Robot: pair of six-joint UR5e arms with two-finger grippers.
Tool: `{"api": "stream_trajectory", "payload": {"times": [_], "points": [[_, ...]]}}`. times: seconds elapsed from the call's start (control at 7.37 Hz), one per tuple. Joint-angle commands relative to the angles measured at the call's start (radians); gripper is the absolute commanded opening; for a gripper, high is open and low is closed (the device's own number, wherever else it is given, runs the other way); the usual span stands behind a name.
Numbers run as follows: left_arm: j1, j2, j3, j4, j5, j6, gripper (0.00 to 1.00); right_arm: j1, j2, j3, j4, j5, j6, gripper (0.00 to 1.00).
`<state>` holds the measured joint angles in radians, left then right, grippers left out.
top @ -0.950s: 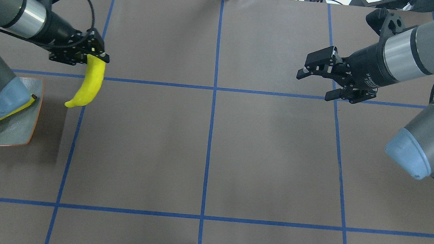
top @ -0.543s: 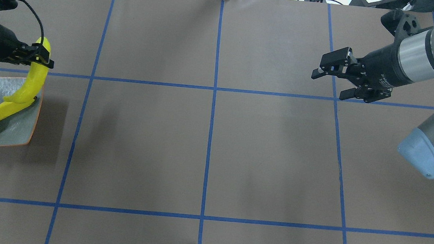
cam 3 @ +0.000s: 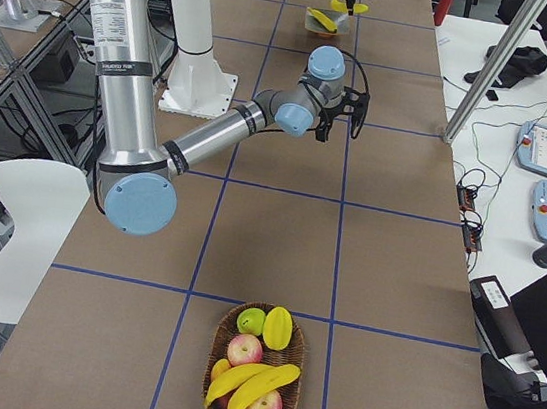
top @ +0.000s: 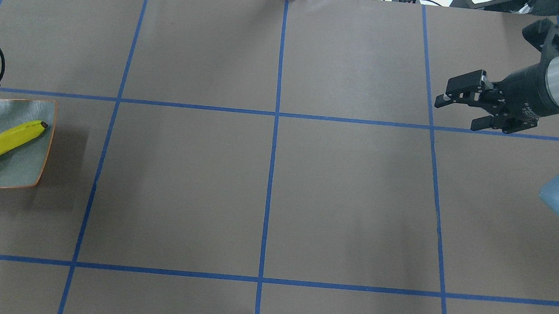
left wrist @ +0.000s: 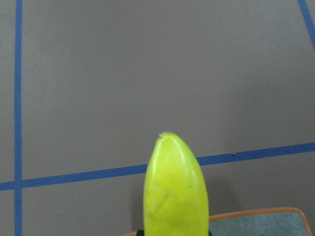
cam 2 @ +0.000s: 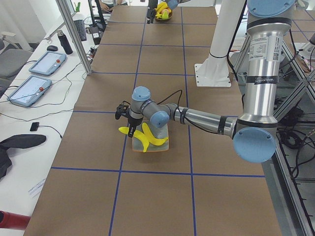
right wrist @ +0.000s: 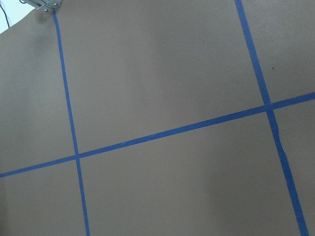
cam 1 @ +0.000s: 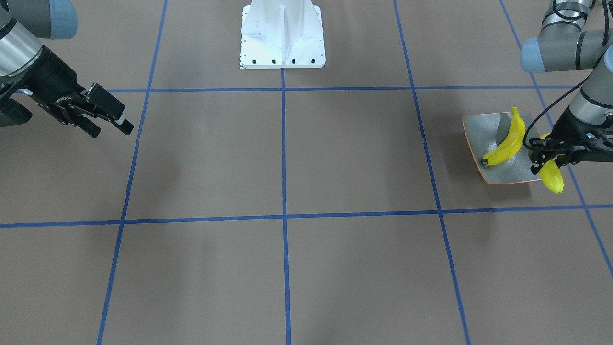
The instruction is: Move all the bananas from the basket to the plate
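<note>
1. We grip one bright yellow curved banana (cam 1: 553,178) in our left black two-finger gripper (cam 1: 544,155), the jaws clenched closer to one end
2. The held banana hangs tilted over the far left corner of the squarish grey-green glazed plate (cam 1: 483,127), and its far end juts past the thin orange-brown rim
3. A second yellow banana (top: 2,145) lies flat on the plate, set diagonally, its dark tip toward the far right corner
4. The plate sits at the left end of the brown paper-covered table (top: 181,184), which is marked into squares by blue tape lines (top: 274,126)
5. Our right black two-finger gripper (top: 456,115) hovers over the far right part of the table, jaws released and spread with nothing between them, well apart from the plate
6. In the right side view, a brown wicker basket (cam 3: 299,369) stands at the right end of the table; two more yellow bananas (cam 3: 260,382) lie in it side by side on top of red apples (cam 3: 245,349), next to a green apple (cam 3: 251,320)
</note>
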<state>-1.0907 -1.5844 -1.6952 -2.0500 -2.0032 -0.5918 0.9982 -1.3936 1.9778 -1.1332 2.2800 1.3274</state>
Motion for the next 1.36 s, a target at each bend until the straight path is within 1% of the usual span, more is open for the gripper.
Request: {"api": "stream_trajectory", "payload": {"times": [0.0, 0.41, 0.81, 0.95, 1.09, 1.22], "points": [[0.002, 0.001, 0.005, 0.002, 0.011, 0.006, 0.00, 0.000, -0.005, -0.001, 0.001, 0.003, 0.000, 1.00], [0.029, 0.001, 0.023, 0.004, 0.011, 0.001, 0.00, 0.002, -0.015, -0.002, 0.001, 0.004, 0.000, 1.00], [0.048, 0.038, 0.008, 0.002, 0.006, 0.000, 0.00, 0.000, -0.015, -0.005, 0.001, 0.003, 0.000, 1.00], [0.064, 0.038, 0.006, 0.002, 0.006, -0.005, 0.06, 0.000, -0.015, -0.005, 0.001, 0.003, 0.003, 1.00], [0.069, 0.040, 0.005, 0.002, 0.004, -0.006, 0.42, 0.000, -0.015, -0.005, 0.001, 0.004, 0.001, 1.00], [0.080, 0.040, 0.005, 0.002, 0.009, -0.008, 0.81, 0.000, -0.015, -0.005, 0.001, 0.004, 0.000, 1.00]]}}
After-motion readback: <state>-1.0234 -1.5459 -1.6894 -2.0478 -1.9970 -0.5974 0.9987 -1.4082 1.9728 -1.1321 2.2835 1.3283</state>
